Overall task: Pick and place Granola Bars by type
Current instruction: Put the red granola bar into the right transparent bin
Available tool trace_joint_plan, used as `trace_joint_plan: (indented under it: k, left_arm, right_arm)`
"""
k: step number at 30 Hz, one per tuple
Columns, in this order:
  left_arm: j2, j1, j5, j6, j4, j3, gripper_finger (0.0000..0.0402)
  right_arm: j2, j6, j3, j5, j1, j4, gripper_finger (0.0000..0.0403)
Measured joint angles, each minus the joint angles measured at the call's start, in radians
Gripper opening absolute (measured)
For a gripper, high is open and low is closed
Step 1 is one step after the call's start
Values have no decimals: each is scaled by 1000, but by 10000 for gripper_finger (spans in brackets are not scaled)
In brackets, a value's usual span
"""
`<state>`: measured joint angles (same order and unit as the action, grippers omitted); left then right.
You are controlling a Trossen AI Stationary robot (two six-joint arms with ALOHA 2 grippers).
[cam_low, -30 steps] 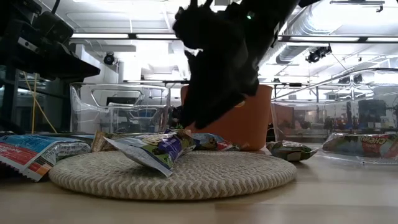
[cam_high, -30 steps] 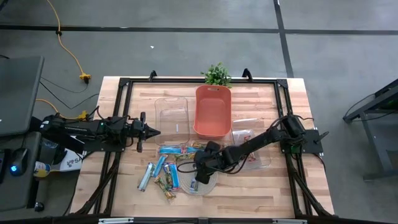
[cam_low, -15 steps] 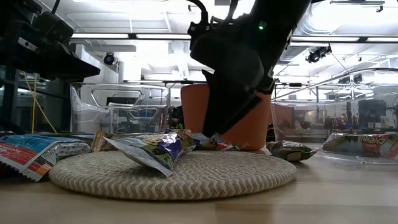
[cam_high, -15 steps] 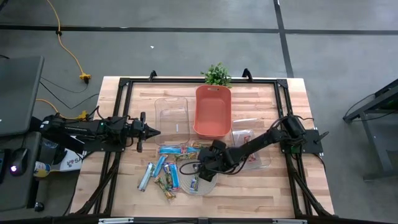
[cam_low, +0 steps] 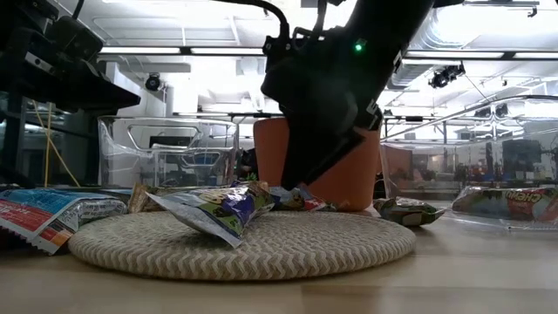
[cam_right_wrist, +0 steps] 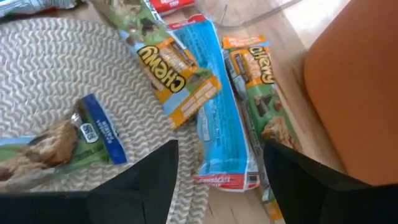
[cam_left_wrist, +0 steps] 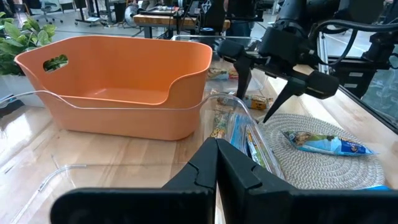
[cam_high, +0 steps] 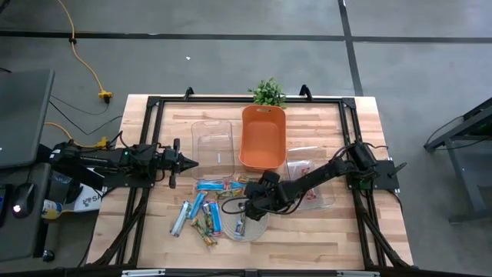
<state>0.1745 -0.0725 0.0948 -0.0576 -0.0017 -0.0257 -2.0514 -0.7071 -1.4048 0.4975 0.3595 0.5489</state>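
So the right gripper (cam_high: 247,205) is hanging over the far edge of the round woven mat (cam_low: 349,249), fingers spread wide with nothing between them. In its wrist view the 2 dark fingers (cam_right_wrist: 134,186) straddle a light blue bar (cam_right_wrist: 221,134) lying flat, partly on the mat and partly on the bare wood. That looks like the one it's lining up on.

What matters here: the blue bar's long axis runs roughly straight away from the wrist camera, and the fingers sit to either side of it, so closing would pinch it across the short width. Seems like a decent line-up to me. The catch is the neighbours. A green-brown bar (cam_right_wrist: 171,68) overlaps the blue one on one side, and another green-brown bar (cam_right_wrist: 261,93) lies right along its other side, next to the orange bin (cam_high: 261,138). So 1 finger has to come down in a very tight gap, and I'd guess it could drag a neighbour along.

More bars (cam_high: 196,211) are scattered on the table nearer the left arm, and 1 wrapper (cam_low: 218,209) sits on the near part of the mat.

The left gripper (cam_high: 190,162) is parked beside the clear bin (cam_high: 212,142), fingers pressed together, holding nothing. The right arm is clearly nearer.
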Motion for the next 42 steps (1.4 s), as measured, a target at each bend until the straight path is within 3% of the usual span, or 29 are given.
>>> trace_joint_plan:
  k: [18,31,42]
  left_arm:
    - [0,0,0,0,0,0,1]
    - [0,0,0,0,0,0,1]
    - [0,0,0,0,0,0,1]
  right_arm:
    - [-60,-56,0,-30,-2,-61,218]
    - [-61,-87,0,-43,-2,-88,139]
    - [-60,-105,0,-77,0,-105,112]
